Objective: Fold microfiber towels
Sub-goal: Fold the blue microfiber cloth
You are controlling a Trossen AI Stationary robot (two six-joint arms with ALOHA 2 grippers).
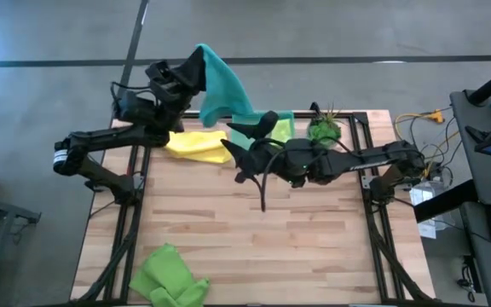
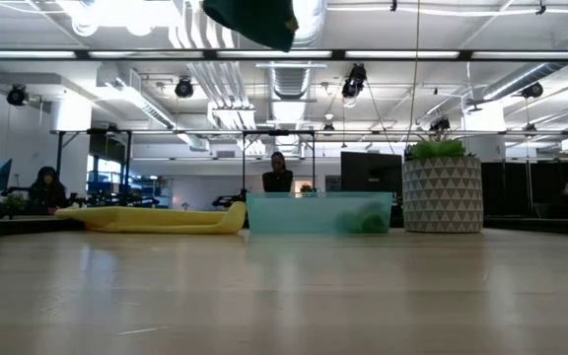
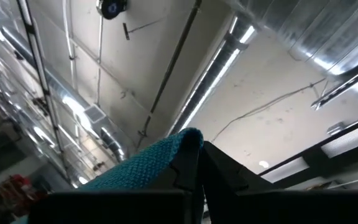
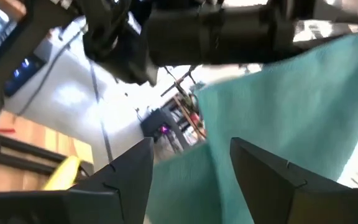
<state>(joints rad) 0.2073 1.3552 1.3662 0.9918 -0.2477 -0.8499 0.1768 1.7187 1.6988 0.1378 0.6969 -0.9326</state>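
My left gripper (image 1: pixel 196 66) is raised over the table's far left and shut on a teal-blue microfiber towel (image 1: pixel 224 89). The towel's lower end (image 2: pixel 254 22) hangs high above the table. My right gripper (image 1: pixel 245 136) is open beside the hanging towel (image 4: pixel 278 106). The cloth's edge shows between its fingers (image 4: pixel 132 177), and I see no touch. A yellow towel (image 1: pixel 196 145) lies flat at the far left. A lime green towel (image 1: pixel 167 277) lies crumpled at the near left corner. My left gripper pinches the teal-blue towel's upper end (image 3: pixel 182 142) between its two shut fingers, which slant upward. A bit of cloth sticks out past the fingertips. The rest hangs below, slack and clear of the table.
A translucent green tray (image 2: pixel 314 212) stands at the far middle, with something lime green inside (image 1: pixel 267 128). A potted plant (image 2: pixel 442 187) stands to its right. The wooden tabletop (image 1: pixel 254 239) lies bare between the tray and the near edge. People sit in the room behind.
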